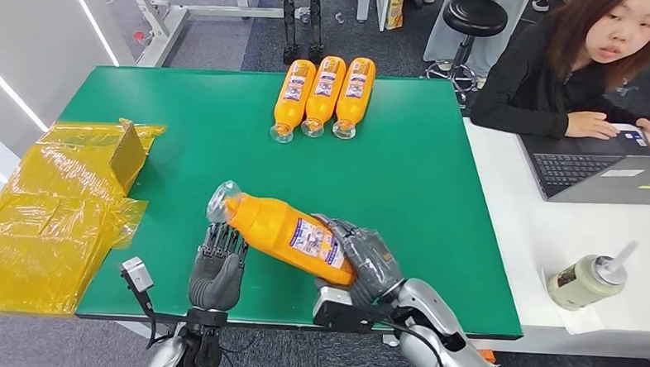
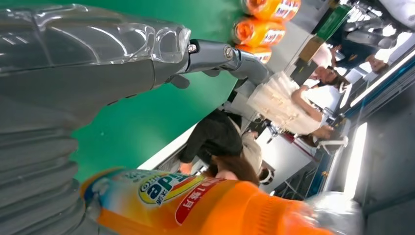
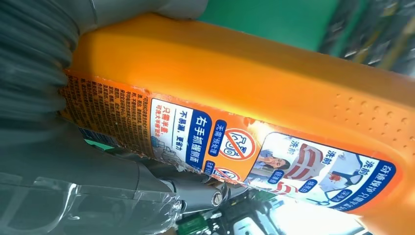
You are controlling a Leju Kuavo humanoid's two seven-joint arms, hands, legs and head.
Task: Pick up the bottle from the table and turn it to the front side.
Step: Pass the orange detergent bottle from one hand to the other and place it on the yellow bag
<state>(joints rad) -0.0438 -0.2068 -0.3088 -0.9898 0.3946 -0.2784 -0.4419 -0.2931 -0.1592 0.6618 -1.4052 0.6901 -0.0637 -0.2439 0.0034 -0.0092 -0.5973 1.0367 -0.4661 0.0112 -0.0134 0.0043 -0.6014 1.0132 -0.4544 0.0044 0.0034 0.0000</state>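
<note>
Left hand of the humanoid is raised, fingers apart and upright, gripping nothing, its fingertips just under the clear-capped neck of an orange bottle. To its left, well apart, crumpled yellow plastic wrap spills over the edge of the green table, with a small brown carton standing in it. Right hand clasps the bottle around its base end, holding it lifted off the table and slanted, cap end toward the left hand; the right wrist view shows a printed label with pictograms facing that camera. Beyond both hands, near the table's far edge, three more orange bottles lie side by side, touching. To the right of the right hand, a person sits at a white desk with a laptop, and a pale drinking cup with a straw stands nearer the robot.
</note>
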